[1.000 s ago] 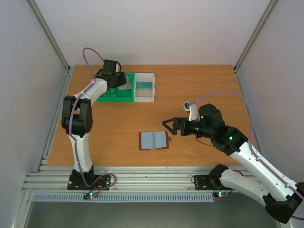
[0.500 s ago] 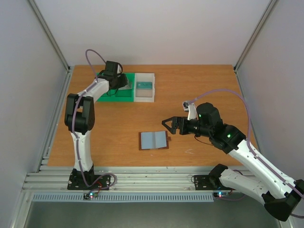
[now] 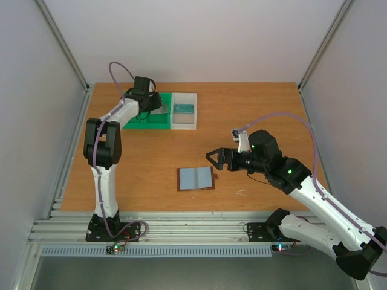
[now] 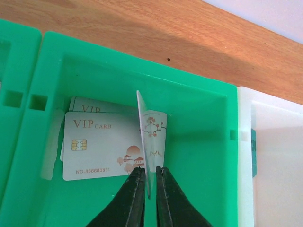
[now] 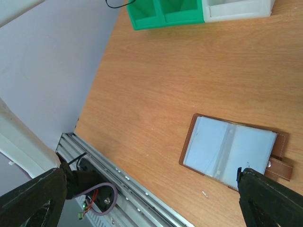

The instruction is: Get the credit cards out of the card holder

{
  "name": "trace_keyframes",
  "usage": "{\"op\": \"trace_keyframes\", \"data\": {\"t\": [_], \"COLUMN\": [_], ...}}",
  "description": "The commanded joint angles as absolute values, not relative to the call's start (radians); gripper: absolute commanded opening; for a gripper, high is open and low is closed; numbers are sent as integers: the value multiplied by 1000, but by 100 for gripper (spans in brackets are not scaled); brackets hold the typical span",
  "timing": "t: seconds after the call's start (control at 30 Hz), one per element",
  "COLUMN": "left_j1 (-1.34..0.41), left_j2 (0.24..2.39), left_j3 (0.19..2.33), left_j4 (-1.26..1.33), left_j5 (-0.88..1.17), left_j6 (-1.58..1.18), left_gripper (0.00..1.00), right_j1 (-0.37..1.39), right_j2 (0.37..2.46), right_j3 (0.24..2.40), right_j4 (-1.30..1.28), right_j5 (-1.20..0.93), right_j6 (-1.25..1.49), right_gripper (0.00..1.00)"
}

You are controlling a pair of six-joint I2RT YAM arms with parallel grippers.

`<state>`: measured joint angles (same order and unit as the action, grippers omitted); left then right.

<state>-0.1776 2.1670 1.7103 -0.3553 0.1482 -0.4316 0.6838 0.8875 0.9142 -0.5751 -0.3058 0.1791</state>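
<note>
The card holder [image 3: 196,179] lies open on the table, blue-grey lining up and snap strap to the right, also in the right wrist view [image 5: 229,149]. My right gripper [image 3: 213,158] hovers open just right of it, its fingertips [image 5: 258,189] wide apart with nothing between them. My left gripper [image 3: 156,104] reaches into the green bin [image 3: 140,121]. A pale credit card [image 4: 152,137] stands on edge between its narrowly parted jaws [image 4: 149,169], against the left finger, with a thin gap to the right one. Two more VIP credit cards [image 4: 99,149] lie flat on the bin floor [image 4: 199,179].
A white bin [image 3: 184,112] adjoins the green one on its right and holds a teal object [image 3: 183,109]. Grey walls enclose the table on three sides. An aluminium rail [image 3: 181,229] runs along the near edge, between the arm bases.
The left arm's elbow has shifted slightly right while its gripper stayed over the green bin. The right gripper has barely crept left. The card holder has not moved.
</note>
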Motion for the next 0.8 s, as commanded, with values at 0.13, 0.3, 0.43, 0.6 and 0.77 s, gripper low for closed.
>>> {"op": "trace_keyframes", "data": {"t": [0.13, 0.3, 0.43, 0.6, 0.77], "left_j1": [-170, -169, -165, -160, -158], "left_j2": [2213, 2219, 2233, 2239, 2247], "left_j3": [1759, 1772, 1796, 1809, 1842], "left_j4": [-362, -368, -385, -382, -403], "left_j5": [130, 124, 119, 120, 130], "left_j6": [-401, -392, -386, -383, -368], "left_gripper": [11, 14, 15, 18, 18], "right_j1": [684, 684, 683, 683, 683], "right_j2": [896, 900, 899, 908, 912], "right_j3": [942, 942, 939, 952, 954], "right_j4": [-578, -578, -585, -604, -616], "right_j5": [-285, -285, -279, -272, -251], "right_j6": [197, 202, 203, 195, 195], "right_gripper": [98, 98, 98, 98, 98]}}
